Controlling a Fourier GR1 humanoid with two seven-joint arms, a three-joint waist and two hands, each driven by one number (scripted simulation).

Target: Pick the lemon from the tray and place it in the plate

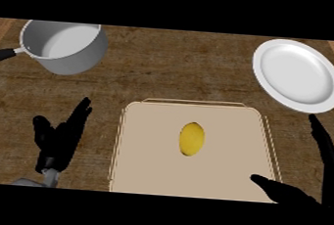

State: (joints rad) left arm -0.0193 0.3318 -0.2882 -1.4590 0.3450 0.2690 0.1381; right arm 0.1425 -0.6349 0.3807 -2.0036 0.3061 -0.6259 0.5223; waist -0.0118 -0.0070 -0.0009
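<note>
The lemon (191, 139) lies near the middle of the beige tray (145, 152), untouched. Beyond the tray's far right corner sits the white plate (297, 76); beyond its far left corner, a grey saucepan (64, 46) with a black handle. The left robot hand (59, 139) rests beside the tray's left edge, fingers straight. The right robot hand (318, 169) spreads apart over the tray's right near corner, holding nothing. No writing shows on the wooden surface (180, 71).

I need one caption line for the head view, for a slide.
Yellow oval lemon on beige tray, white round plate empty, both black hands open beside the tray.
</note>
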